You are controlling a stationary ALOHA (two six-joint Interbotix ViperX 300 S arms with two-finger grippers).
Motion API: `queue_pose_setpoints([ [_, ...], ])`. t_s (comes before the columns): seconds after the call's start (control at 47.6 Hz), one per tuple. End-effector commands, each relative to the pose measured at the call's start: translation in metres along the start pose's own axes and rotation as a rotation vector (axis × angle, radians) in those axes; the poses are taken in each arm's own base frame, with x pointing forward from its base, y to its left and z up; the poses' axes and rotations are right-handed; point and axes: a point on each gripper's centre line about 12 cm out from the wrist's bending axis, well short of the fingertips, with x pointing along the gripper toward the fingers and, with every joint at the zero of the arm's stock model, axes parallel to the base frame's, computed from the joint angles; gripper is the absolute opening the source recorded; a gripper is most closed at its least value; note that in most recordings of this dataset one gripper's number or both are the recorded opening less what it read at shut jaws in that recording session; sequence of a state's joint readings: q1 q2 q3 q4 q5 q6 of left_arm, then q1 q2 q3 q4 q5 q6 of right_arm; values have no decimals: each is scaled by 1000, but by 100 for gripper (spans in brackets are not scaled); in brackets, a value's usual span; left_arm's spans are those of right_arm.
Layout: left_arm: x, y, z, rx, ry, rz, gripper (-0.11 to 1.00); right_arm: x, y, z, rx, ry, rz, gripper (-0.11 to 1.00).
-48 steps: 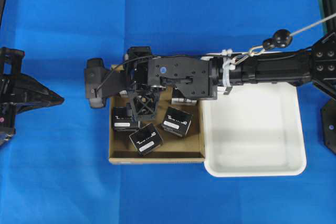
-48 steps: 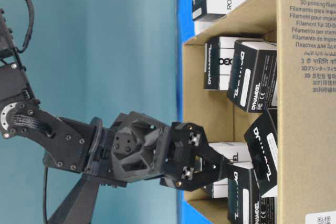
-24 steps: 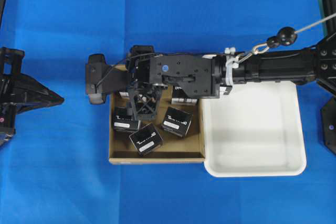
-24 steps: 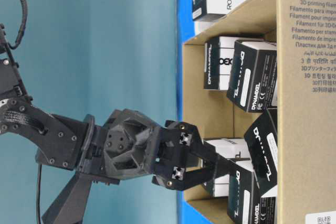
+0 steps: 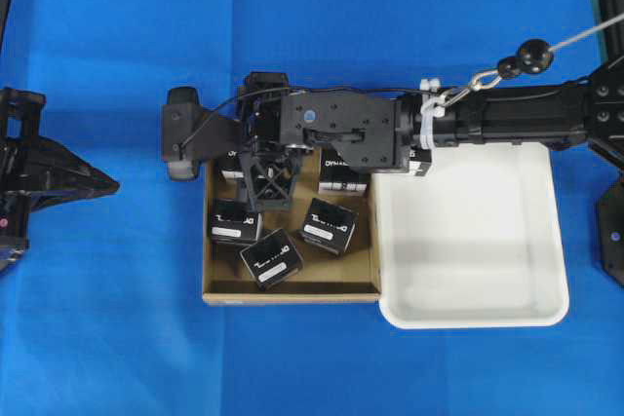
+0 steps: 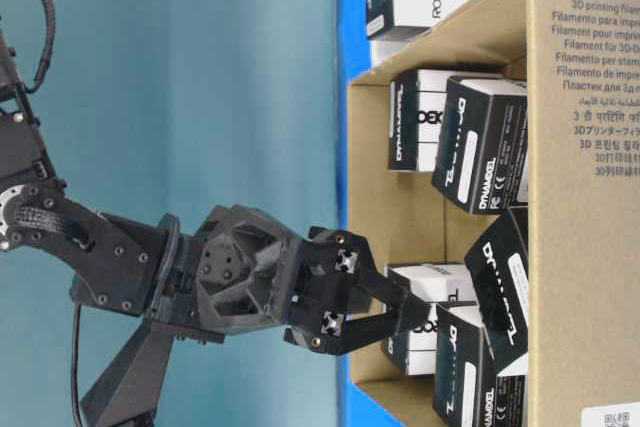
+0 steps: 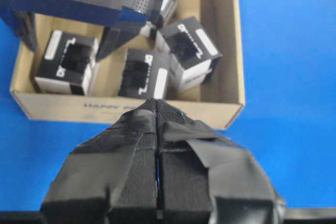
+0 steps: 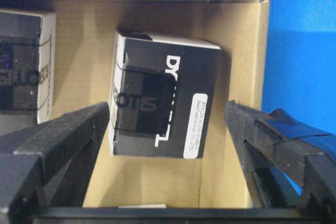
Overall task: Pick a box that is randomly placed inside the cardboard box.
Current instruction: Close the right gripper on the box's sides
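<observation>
Because the right tool [image 8: 168,156] hangs wide open and empty over the cardboard box [image 8: 239,103], its fingers [image 8: 58,140] straddle one box [image 8: 163,108] lying in a corner there, seemingly lined up for a grasp, while the left tool [image 7: 157,150] rests shut, well apart.

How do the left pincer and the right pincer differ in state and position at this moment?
The right pincer is open, its fingers on either side of a black box; the left pincer is shut. The right pincer reaches over the cardboard box; the left pincer is outside it, over the blue cloth. Neither holds anything.
</observation>
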State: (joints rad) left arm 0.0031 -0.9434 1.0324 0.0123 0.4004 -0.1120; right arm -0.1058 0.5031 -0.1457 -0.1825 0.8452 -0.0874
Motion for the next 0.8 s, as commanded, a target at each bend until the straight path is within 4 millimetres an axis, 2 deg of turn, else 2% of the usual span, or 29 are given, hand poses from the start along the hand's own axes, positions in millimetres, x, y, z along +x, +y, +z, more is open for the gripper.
queue_pose_setpoints([
  [0.0,-2,-1,9,2,-26,-3,-7,-2,-2,2,1,-13,-6,99],
  [0.315,-2,-1,8,2,-24,-3,-7,16,4,-8,-2,20,4,99],
  [0.777,-2,-1,8,3,-23,-3,-7,27,13,-9,75,-28,11,99],
])
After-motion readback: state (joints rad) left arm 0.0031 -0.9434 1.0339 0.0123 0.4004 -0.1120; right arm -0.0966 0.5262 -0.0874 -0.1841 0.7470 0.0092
